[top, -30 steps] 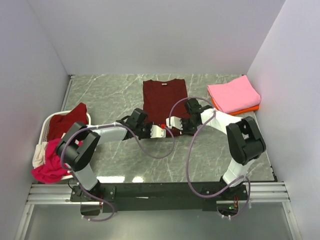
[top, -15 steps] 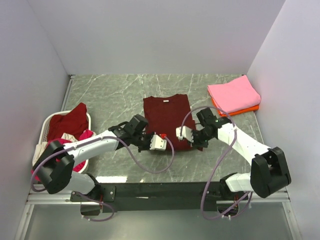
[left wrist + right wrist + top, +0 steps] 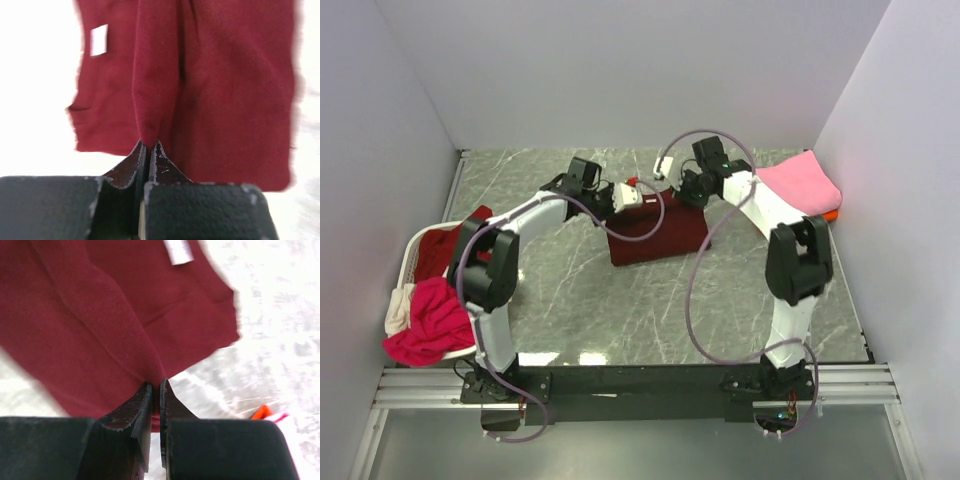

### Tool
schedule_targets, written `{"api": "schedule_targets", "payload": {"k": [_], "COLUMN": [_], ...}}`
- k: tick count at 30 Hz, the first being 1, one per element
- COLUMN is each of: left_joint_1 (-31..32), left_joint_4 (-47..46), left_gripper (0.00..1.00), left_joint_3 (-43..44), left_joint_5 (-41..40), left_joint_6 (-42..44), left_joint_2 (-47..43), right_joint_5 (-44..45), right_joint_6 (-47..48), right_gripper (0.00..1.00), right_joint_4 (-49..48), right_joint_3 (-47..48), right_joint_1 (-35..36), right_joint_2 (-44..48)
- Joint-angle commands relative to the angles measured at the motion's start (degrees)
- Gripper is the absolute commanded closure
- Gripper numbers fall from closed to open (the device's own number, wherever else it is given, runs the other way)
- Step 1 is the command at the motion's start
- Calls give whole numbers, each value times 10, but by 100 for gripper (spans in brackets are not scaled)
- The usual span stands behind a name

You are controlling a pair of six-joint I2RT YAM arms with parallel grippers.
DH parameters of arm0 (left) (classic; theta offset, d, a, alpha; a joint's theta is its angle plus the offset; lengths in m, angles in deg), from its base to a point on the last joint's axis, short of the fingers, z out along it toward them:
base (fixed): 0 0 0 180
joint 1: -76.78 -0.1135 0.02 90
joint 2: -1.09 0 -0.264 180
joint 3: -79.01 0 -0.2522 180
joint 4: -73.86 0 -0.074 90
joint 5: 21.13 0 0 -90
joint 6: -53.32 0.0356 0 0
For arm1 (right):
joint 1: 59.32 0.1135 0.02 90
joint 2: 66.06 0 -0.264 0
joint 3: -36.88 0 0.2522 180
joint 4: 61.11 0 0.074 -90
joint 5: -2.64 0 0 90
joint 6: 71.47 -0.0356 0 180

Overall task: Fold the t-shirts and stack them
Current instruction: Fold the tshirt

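The dark maroon t-shirt point(image 3: 658, 232) lies folded over at the table's middle back. My left gripper point(image 3: 632, 193) is shut on its far-left edge, seen as a pinched ridge of maroon cloth point(image 3: 150, 100) in the left wrist view. My right gripper point(image 3: 670, 180) is shut on the other edge; the cloth point(image 3: 100, 315) bunches between its jaws in the right wrist view. Both hold the hem raised over the shirt's far end. A folded pink t-shirt point(image 3: 798, 185) lies on an orange one point(image 3: 826, 215) at the back right.
A white plastic basket point(image 3: 420, 245) at the left edge holds maroon, magenta point(image 3: 420, 325) and cream cloth, some hanging over its rim. Both arms reach far over the grey marble table point(image 3: 620, 310). Grey walls close in the left, back and right.
Both grippers have carried the maroon shirt's near hem from the table's middle up and away to the far end, folding the shirt in half over itself.
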Motion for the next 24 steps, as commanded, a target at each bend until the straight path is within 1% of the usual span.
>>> {"api": "schedule_targets", "payload": {"k": [1, 2, 4, 5, 8, 9, 11, 12, 15, 17, 18, 19, 20, 21, 22, 23, 24], "left_joint_1": [-23, -28, -37, -39, -41, -41, -41, -42, -42, -42, -42, -42, -42, -42, -42, -43, -44], "left_joint_4": [-37, -72, -101, -133, -179, -183, -184, -170, -159, -174, -176, -183, -184, -208, -234, -241, -243], "left_gripper": [100, 100, 100, 100, 100, 100, 100, 100, 100, 100, 97, 89, 75, 40, 25, 14, 1], "left_joint_3": [63, 69, 83, 89, 108, 114, 139, 149, 179, 181, 183, 189, 192, 198, 207, 216, 227], "left_joint_5": [-5, -13, -39, -50, -86, -96, -100, -97, -98, -114, -115, -123, -149, -170, -197, -232, -288], "left_joint_6": [-7, -17, -35, -41, -57, -59, -63, -61, -66, -87, -94, -114, -138, -170, -236, -272, -307], "left_joint_2": [51, 60, 88, 96, 126, 134, 159, 167, 192, 198, 199, 202, 203, 203, 198, 194, 188], "right_joint_5": [48, 54, 76, 82, 108, 110, 118, 120, 128, 134, 145, 152, 161, 180, 204, 230, 252], "right_joint_6": [-58, -65, -85, -88, -100, -102, -104, -107, -113, -118, -123, -140, -148, -173, -193, -218, -256], "right_gripper": [100, 100, 100, 100, 100, 100, 100, 100, 100, 100, 100, 93, 69, 55, 46, 39, 31], "right_joint_4": [-73, -84, -109, -118, -141, -137, -134, -136, -150, -158, -172, -182, -191, -219, -232, -249, -259], "right_joint_3": [89, 105, 150, 162, 209, 234, 254, 265, 267, 268, 268, 265, 263, 253, 249, 243, 236], "right_joint_1": [-8, -9, -9, -9, -9, -9, -10, -10, -9, -10, -9, -9, -10, -9, -11, -11, -13], "right_joint_2": [-65, -80, -123, -136, -181, -202, -219, -231, -244, -249, -253, -254, -254, -250, -247, -241, -229]}}
